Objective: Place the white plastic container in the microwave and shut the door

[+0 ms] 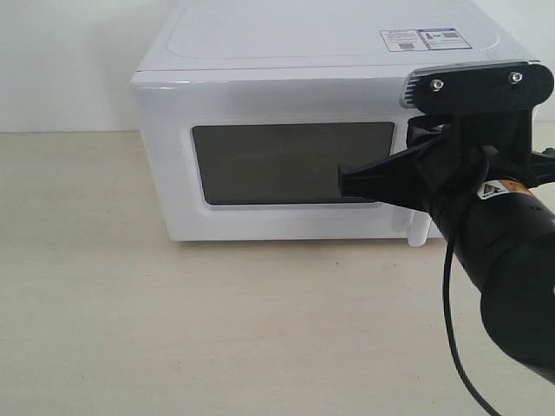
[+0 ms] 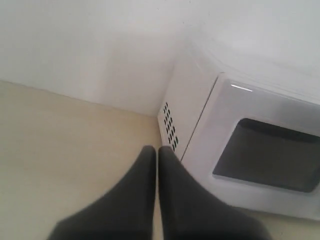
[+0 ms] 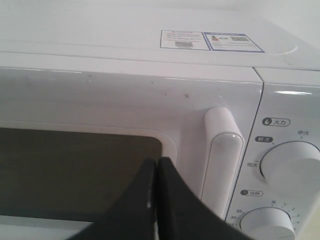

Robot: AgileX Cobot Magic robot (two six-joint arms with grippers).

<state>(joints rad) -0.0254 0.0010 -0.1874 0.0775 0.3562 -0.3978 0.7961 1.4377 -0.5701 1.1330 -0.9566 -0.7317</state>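
Note:
The white microwave (image 1: 286,52) stands at the back of the table with its door (image 1: 286,104) closed; the dark window (image 1: 277,160) faces me. My right gripper (image 1: 342,182) is shut and empty, its tips (image 3: 157,162) right at the window's right edge, beside the vertical white handle (image 3: 222,155). Two round dials (image 3: 295,160) sit right of the handle. My left gripper (image 2: 157,150) is shut and empty, low by the microwave's vented left side (image 2: 170,127), out of the exterior view. The white plastic container is not visible in any view.
A pale wooden tabletop (image 1: 217,321) stretches in front of the microwave. A white wall (image 1: 61,61) stands behind. The right arm's black body and cable (image 1: 503,260) fill the exterior view's right side. A sticker (image 1: 425,39) lies on the microwave's top.

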